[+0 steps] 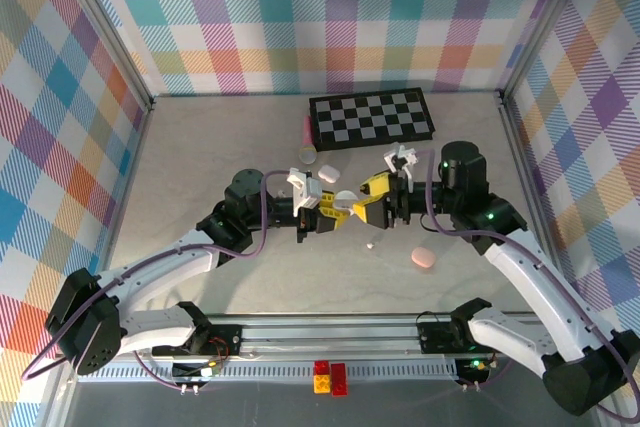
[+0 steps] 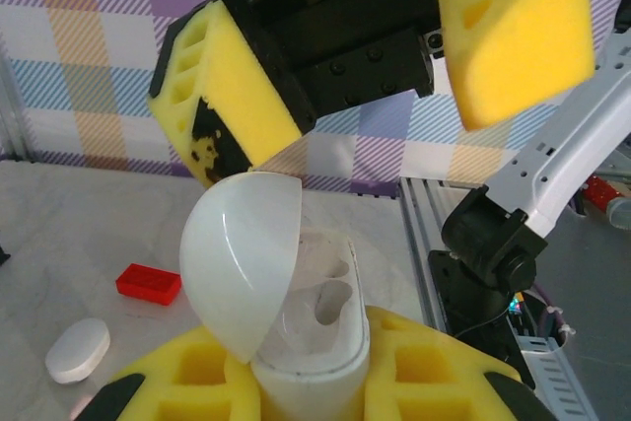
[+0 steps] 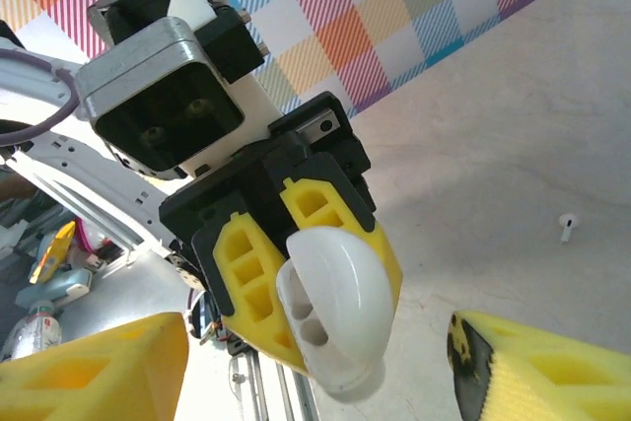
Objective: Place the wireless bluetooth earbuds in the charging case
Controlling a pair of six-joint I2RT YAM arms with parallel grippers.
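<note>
Left gripper (image 2: 311, 382) clamps the open case (image 2: 296, 283) steady; my right gripper (image 2: 375, 56), apart, should pinch the earbud (image 1: 369, 245) at the case's five o'clock.

No legible text, label, brand, number or sign anywhere, not on the white charging case (image 2: 314, 352), the chequered board (image 1: 371, 119) or the red brick (image 2: 148, 284).

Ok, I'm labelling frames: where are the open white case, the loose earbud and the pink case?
open white case (image 2: 242, 263): left wrist view, raised lid.
loose earbud (image 3: 567, 227): right wrist view, its middle.
pink case (image 1: 423, 259): top view, its upper face.
</note>
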